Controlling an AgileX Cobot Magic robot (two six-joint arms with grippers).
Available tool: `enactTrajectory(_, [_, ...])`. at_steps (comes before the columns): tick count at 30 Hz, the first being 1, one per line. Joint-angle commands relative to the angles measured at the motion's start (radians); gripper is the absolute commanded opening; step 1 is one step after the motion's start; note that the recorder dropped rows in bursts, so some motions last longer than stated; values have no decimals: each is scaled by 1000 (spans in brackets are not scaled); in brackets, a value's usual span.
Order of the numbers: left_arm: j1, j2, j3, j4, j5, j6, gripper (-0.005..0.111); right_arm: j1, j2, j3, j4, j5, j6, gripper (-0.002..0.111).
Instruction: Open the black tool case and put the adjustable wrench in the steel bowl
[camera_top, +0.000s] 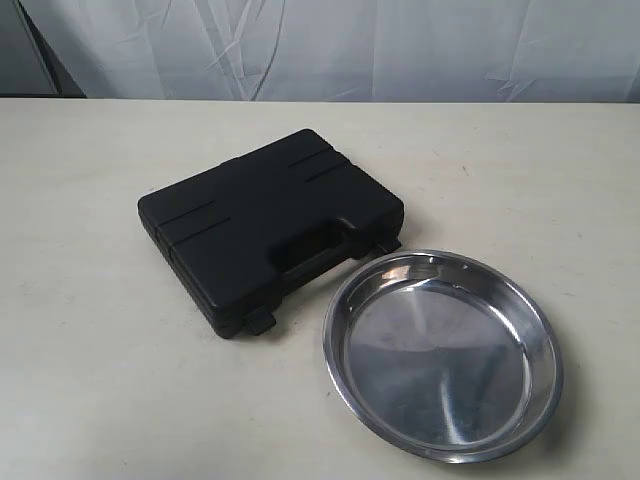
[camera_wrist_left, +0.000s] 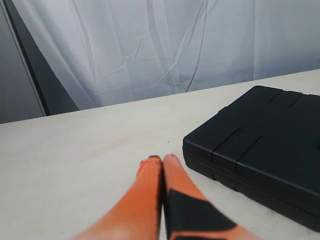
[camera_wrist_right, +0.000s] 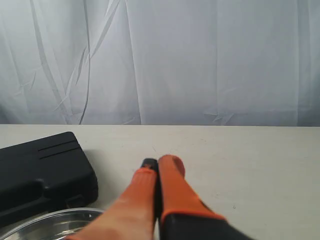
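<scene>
The black tool case lies closed on the table, its handle side and two latches facing the steel bowl at the front right. The bowl holds nothing and nearly touches the case. The adjustable wrench is hidden. Neither arm shows in the exterior view. In the left wrist view my left gripper is shut with nothing in it, above bare table beside a corner of the case. My right gripper is also shut on nothing, with the case and the bowl's rim off to one side.
A pale tabletop surrounds the case and bowl. A white curtain hangs along the table's far edge, with a dark gap at one end of it.
</scene>
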Motion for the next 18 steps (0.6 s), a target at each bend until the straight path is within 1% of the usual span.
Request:
enactTrajectory(1, [-4,4,-2,-3,-7,0,0,-6,-5,2,-3,-9,-3,0])
enactTrajectory(10, [-4,4,-2,-3,-7,0,0,-6,-5,2,-3,-16,-3,0])
enactTrajectory(16, [-4,4,-2,-3,-7,0,0,-6,-5,2,-3,-165,-3,0])
enactTrajectory(18, [-4,4,-2,-3,-7,0,0,-6,-5,2,-3,-172,-3,0])
